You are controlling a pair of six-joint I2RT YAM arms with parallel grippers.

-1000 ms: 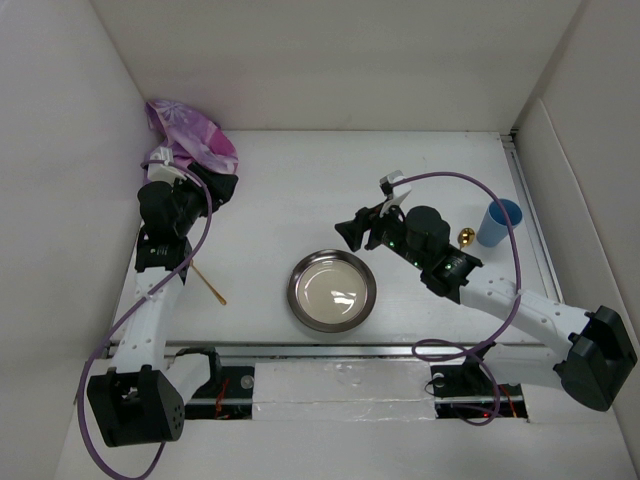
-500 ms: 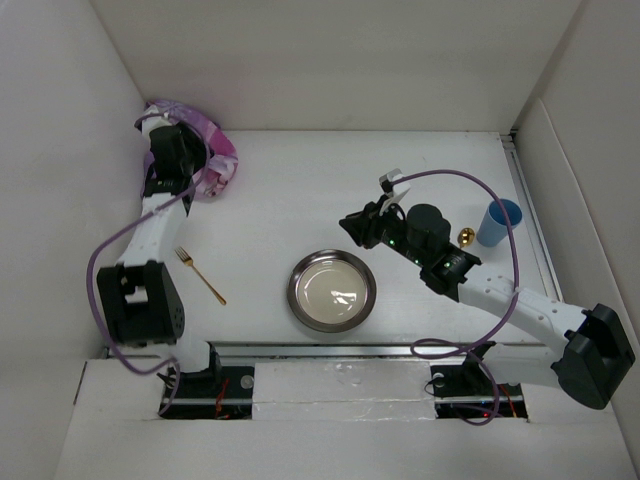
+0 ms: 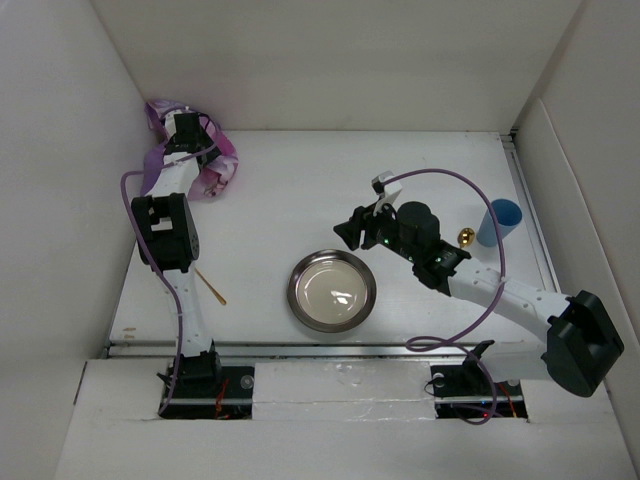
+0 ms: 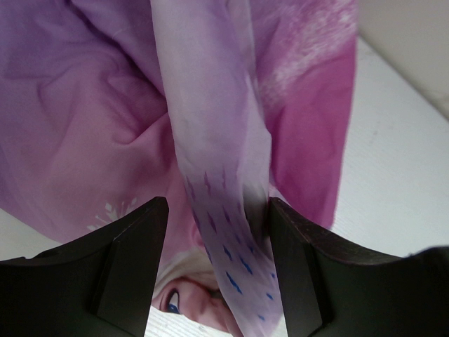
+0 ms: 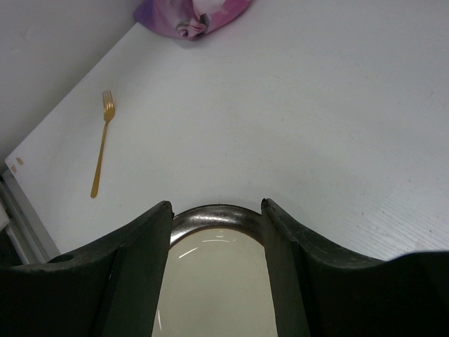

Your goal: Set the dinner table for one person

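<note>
The dinner table (image 3: 300, 190) is a plain white top. A crumpled purple placemat (image 3: 215, 160) lies in its far left corner. My left gripper (image 3: 187, 137) is over the placemat and open. In the left wrist view a raised fold of the placemat (image 4: 217, 140) stands between the gripper's (image 4: 217, 210) spread fingers. A steel plate (image 3: 333, 290) sits near the front centre. My right gripper (image 3: 350, 228) is open and empty, just behind the plate. In the right wrist view the gripper (image 5: 215, 203) frames the plate's far rim (image 5: 214, 216).
A gold fork (image 3: 213, 288) lies left of the plate, partly under the left arm, and also shows in the right wrist view (image 5: 102, 144). A blue cup (image 3: 498, 222) and a small gold object (image 3: 466, 237) stand at the right. White walls and a metal rail edge the table.
My left arm has stretched toward the far left corner, bringing its gripper over the placemat. My right gripper has barely moved. The plate, fork and cup have not moved.
</note>
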